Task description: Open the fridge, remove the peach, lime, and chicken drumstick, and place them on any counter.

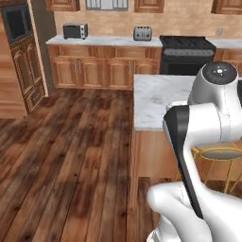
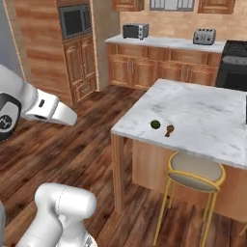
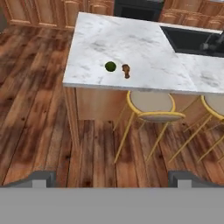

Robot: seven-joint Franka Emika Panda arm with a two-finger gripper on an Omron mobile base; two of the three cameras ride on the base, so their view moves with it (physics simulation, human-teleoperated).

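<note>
Kitchen with wood plank floor (image 1: 71, 156); back wall has a long pale countertop (image 1: 104, 41) carrying a toaster oven (image 1: 75, 31), toaster (image 1: 142, 33) and black stove (image 1: 185, 53).

Marble island bench (image 2: 202, 116) sits mid-room, sink cut-out (image 3: 192, 40) at its far end, yellow-legged stools (image 2: 193, 181) tucked under the near edge.

Robot arm (image 1: 198, 137) is folded up beside the bench, hand camera looking down at it from well back.

Lime (image 2: 155, 124) and chicken drumstick (image 2: 169, 130) lie on the bench near its corner edge, just beside each other, apparently not touching. Two of three items look delivered. Peach isn't on the bench.

Jaws: just the two dark tips at the bottom of the hand view, well apart and nothing between them, so spread and empty.

Risks:
- Both items sit close to the bench edge; the lime is round, so a nudge while dropping the peach next to it could roll it off onto the floor.
- Stools crowd the near side, so a low swing or a base move could clip them.

Hard to make out: drumstick is tiny, can't tell which end is the bone.
</note>
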